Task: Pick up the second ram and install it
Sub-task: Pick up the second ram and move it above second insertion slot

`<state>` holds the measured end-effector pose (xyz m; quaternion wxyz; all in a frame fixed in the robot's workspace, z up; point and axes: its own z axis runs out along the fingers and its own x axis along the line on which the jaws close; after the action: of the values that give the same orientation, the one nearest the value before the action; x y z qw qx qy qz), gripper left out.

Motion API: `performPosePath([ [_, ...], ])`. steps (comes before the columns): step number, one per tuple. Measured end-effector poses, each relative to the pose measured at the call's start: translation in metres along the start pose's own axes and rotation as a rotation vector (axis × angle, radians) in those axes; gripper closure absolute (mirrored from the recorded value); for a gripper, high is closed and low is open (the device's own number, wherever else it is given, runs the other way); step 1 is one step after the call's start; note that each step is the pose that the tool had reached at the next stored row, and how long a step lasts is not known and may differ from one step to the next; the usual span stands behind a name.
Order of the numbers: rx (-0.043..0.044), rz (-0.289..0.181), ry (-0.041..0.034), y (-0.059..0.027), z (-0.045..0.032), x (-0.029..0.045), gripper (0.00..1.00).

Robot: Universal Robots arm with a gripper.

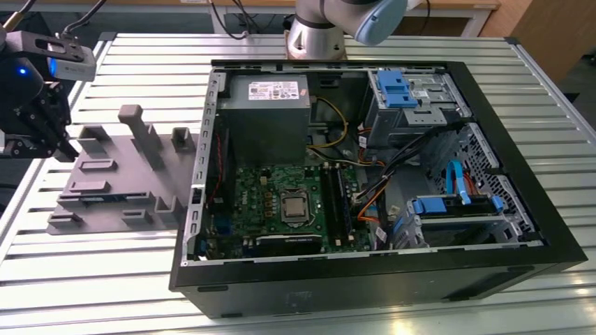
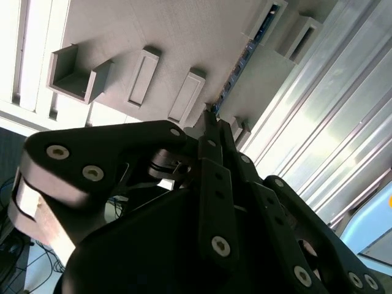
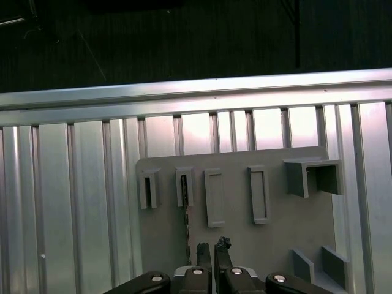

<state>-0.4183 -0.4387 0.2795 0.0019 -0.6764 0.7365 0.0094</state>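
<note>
Robot gripper [image 3: 212,247] hangs above a grey holder block [image 3: 275,245] on the slatted table [image 3: 73,202], its 2 fingers [image 3: 203,257] nearly clenched and grasping nothing. The second ram [image 3: 185,214] stands on edge in the holder's slots, just beside the fingertips and well apart from the open computer case [image 1: 521,230]. A good pick likely means parting the fingers, straddling the thin board squarely and lifting straight.

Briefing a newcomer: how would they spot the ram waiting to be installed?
Find the grey holder plate on the slatted table, at the exterior view's left of the PC case. The ram stands on edge along it, one end in a pocket. It is the lone thin dark-blue strip among chunky grey plastic blocks.
</note>
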Motion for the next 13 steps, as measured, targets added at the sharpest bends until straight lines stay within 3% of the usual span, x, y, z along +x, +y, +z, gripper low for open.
performPosePath([
  [2,0.0,0.0,0.0,0.0,0.0,0.0,0.84],
  [3,-0.0001,0.0,0.0,0.0,0.0,0.0,0.89],
  [8,0.0,0.0,0.0,0.0,0.0001,0.0,0.88],
  [9,0.0,0.0,0.0,0.0,0.0001,0.0,0.82],
  [13,0.0,0.0,0.0,0.0,0.0001,0.0,0.83],
])
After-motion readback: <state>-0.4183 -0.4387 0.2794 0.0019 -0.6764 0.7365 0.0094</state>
